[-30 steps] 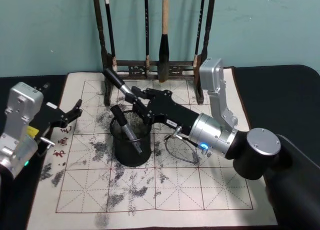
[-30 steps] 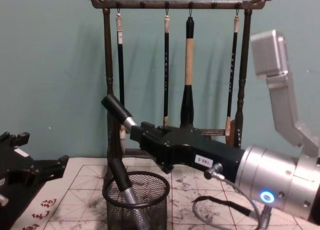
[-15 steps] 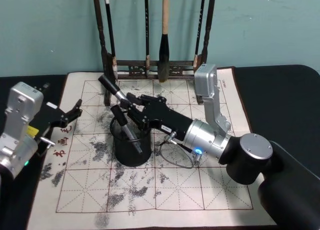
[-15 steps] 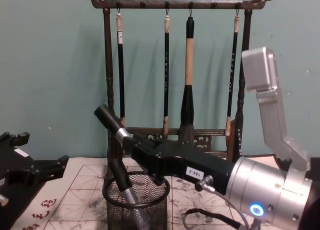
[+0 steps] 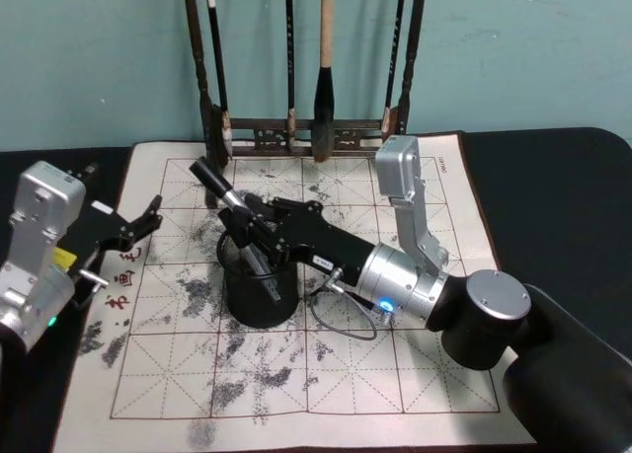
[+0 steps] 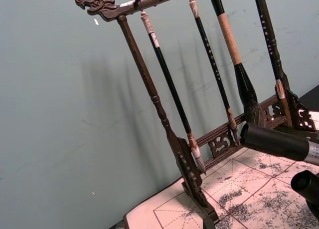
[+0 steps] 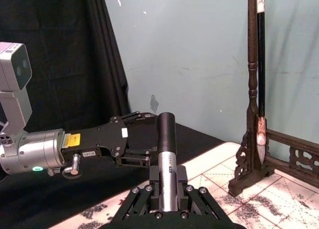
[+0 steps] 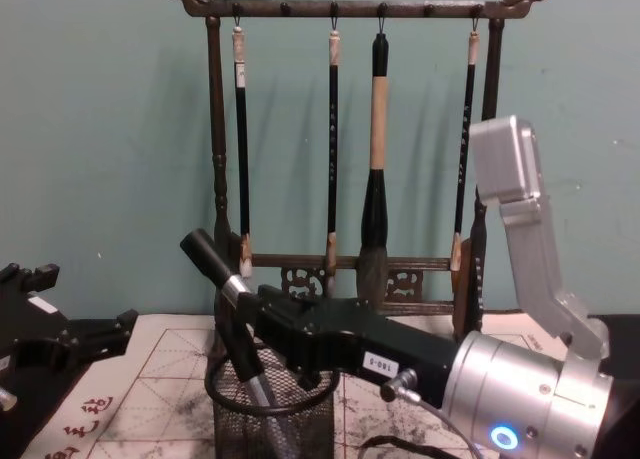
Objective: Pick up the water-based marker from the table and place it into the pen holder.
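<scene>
My right gripper [image 5: 244, 214] is shut on the water-based marker [image 5: 212, 179], a black-capped pen with a silver barrel. It holds the pen tilted over the far rim of the pen holder [image 5: 259, 293], a black mesh cup on the mat. In the chest view the marker [image 8: 206, 257] sticks up and left from the gripper [image 8: 250, 314] just above the pen holder [image 8: 272, 421]. The right wrist view has the marker [image 7: 166, 139] upright between the fingers [image 7: 185, 193]. Another dark pen [image 5: 254, 259] leans inside the cup. My left gripper [image 5: 141, 226] hangs open at the mat's left edge, well apart.
A tall dark wooden brush rack [image 5: 301, 132] with several hanging brushes [image 8: 378, 129] stands at the back of the ink-stained calligraphy mat [image 5: 395, 374]. The rack's left post [image 5: 209, 147] is close behind the held marker. Black cloth [image 5: 553, 196] covers the table beyond the mat.
My right gripper has carried the marker a little left and lower, to just above the cup's far rim. The left arm has stayed still.
</scene>
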